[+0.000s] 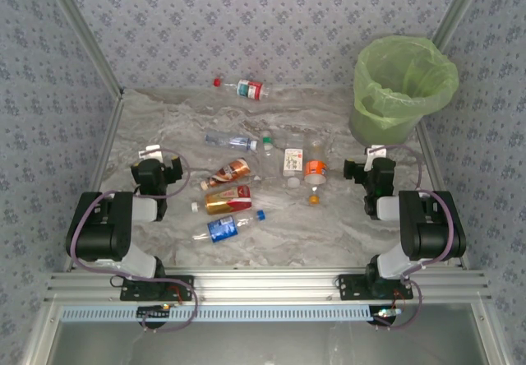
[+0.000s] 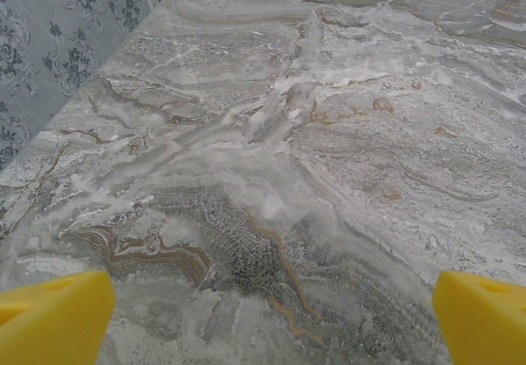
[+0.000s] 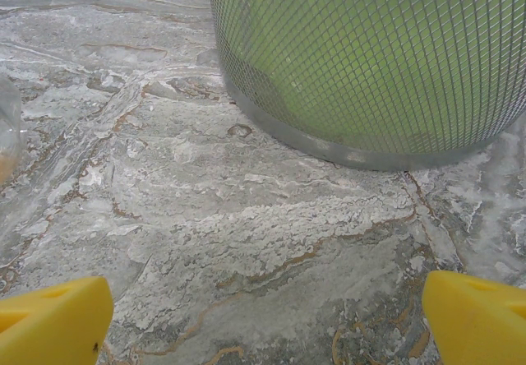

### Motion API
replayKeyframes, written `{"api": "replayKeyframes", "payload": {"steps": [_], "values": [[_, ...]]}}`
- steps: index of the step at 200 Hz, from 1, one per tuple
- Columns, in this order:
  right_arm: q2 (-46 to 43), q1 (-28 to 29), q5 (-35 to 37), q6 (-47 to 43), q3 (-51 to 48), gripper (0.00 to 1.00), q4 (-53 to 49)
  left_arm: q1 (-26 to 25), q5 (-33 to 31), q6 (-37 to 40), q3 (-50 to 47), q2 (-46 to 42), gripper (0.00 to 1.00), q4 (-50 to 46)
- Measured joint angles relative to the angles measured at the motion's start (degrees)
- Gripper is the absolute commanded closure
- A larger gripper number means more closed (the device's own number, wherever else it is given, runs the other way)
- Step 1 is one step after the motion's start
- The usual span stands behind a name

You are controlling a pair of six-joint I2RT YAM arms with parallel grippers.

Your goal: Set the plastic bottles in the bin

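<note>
- The table [image 1: 345,233] is smooth marble. I judge that bottles lying on their sides will roll away from a glancing touch. The red-labelled bottle [image 1: 246,88] lies alone by the far wall, a long stretch for either arm.
- The bin [image 1: 404,85] stands in the far right corner and is taller than any bottle. My right wrist camera looks at the low part of its mesh wall [image 3: 370,61]. A carry that does not rise enough would strike that wall or shove the bin. The loose green liner [image 1: 427,65] could also snag a finger on release.
- The right gripper [image 3: 267,320] hangs near the bin's foot, jaws spread wide with nothing between them. The left gripper [image 2: 271,320] is likewise spread and empty, over bare marble to the left of the bottles. The left arm sits well apart from the bin, so delivering from that side risks overreach or crossing into the right arm.
- The plastic bottles [image 1: 228,201] lie in a loose cluster mid-table between the arms, several touching or just beside one another. Closing on one may push a neighbour away or pinch two at once.
- The thin clear ones could, I expect, squash and squirt out of a hard grip.
- A small orange piece [image 1: 313,199] lies loose just beside the orange-labelled bottle [image 1: 314,168]. I cannot tell whether it is a cap, but it could jam under a fingertip.
</note>
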Motion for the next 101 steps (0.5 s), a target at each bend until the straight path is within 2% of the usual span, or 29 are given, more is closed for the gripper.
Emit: {"api": "replayKeyframes", "payload": {"steps": [54,101], "values": [[-1.0,0.5,0.2,-0.1,0.8,0.01,-2.3,0.0,1.5,0.6,1.3,-0.5,0.01,-2.9],[-10.1,1.2,-0.3,-0.7,3.0,0.01,-9.7,0.0,3.5,1.7,4.2,-6.8,0.01,-9.4]]}}
